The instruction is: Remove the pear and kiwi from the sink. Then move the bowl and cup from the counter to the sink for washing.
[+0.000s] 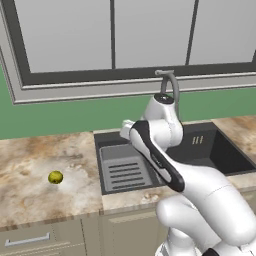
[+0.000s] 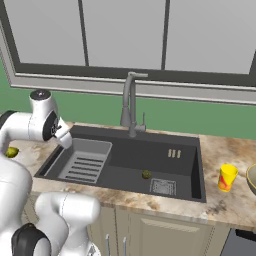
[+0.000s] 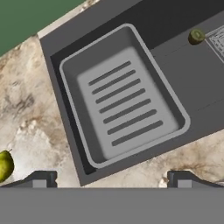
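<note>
Marbled beige stone makes up the counter (image 1: 30, 160), and I take it first as the largest surface: it runs on both sides of the sink (image 2: 185, 150), a dark grey basin with a lighter ribbed tray insert (image 3: 122, 100) at its left end and a gooseneck faucet (image 2: 131, 102) behind.

Right of the basin, the bowl (image 2: 252, 179) sits at the frame edge on the stone, only partly visible, with a yellow cup (image 2: 227, 177) just beside it, nearer the sink. Both are yet to be moved.

My gripper (image 3: 111, 179) hangs above the tray end of the sink, its finger tips spread wide with nothing between them.

The pear (image 1: 55, 177) lies on the counter left of the sink, well clear of the rim, so I judge that part done. The kiwi (image 2: 146, 174) rests on the dark basin floor, just beside the drain grate (image 2: 163, 186) and apart from the tray.

I judge the step in hand to be fetching the kiwi. To do it well, I would carry the hand along the basin towards the drain, centre the spread fingers over the fruit, and descend straight. The fruit is small and rounded, so an off-centre pinch could roll it towards the grate.
</note>
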Tool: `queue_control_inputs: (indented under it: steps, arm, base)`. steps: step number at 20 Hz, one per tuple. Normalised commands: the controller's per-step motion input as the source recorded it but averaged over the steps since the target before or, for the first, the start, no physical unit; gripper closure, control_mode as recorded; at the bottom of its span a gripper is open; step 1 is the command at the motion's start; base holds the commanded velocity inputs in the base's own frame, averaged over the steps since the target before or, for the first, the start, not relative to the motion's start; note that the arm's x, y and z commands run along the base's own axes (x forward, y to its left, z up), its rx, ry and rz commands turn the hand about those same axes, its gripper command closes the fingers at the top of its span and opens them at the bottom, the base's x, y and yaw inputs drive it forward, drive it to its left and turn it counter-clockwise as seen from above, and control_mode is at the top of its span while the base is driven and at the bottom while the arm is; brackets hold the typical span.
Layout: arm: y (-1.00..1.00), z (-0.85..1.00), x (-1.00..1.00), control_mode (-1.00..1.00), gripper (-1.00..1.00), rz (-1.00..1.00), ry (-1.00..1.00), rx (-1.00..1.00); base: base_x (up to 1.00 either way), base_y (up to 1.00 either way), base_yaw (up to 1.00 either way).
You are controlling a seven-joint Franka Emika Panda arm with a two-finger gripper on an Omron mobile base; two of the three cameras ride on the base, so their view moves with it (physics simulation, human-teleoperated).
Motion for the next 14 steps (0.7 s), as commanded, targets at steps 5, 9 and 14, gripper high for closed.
queue_control_inputs:
  steps: [5, 9, 14]
  arm:
    - [-0.43, 0.0, -0.12, -1.0, -1.0, 0.01, 0.0, -0.03]
    - [-0.45, 0.0, -0.07, -1.0, -1.0, 0.02, 0.0, -0.03]
    - [-0.46, 0.0, -0.06, -1.0, -1.0, 0.03, 0.0, -0.02]
  base:
    - [0.0, 0.0, 0.0]
    - [0.0, 0.0, 0.0]
    - [0.0, 0.0, 0.0]
